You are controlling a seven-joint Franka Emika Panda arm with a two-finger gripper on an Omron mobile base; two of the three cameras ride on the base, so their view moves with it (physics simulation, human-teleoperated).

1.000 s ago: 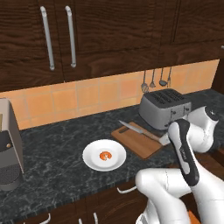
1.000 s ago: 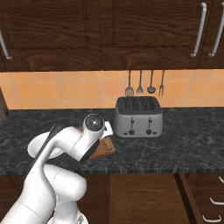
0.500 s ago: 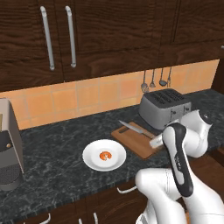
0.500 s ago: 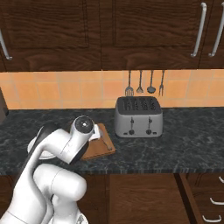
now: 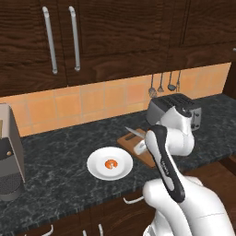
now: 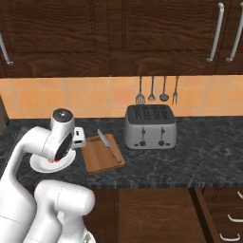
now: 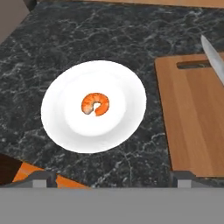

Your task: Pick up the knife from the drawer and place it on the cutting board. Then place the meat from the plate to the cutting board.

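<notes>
Knife lies flat on the board. In the right base view its silver blade points away toward the wall and a bit left, and its handle end comes toward the front and right. It is long and thin. In the left base view the blade sticks out past the far edge of the board. In the hand view just the blade shows, crossing the slot hole near the end of the board.

The board is flat, brown wood, and shaped like a box lid. Its long side runs from the front of the counter toward the wall, and it sits just left of the toaster.

The meat is small, orange and curled like a shrimp, with a pale middle. It sits in the middle of the round white plate. The plate is on the dark counter just beside the board, not touching it. In the left base view the meat shows as a small orange spot on the plate.

The tool hangs to the right of the plate and looks down at it. Its two tips are spread wide apart, and nothing is between them. In the right base view the arm covers part of the plate.
</notes>
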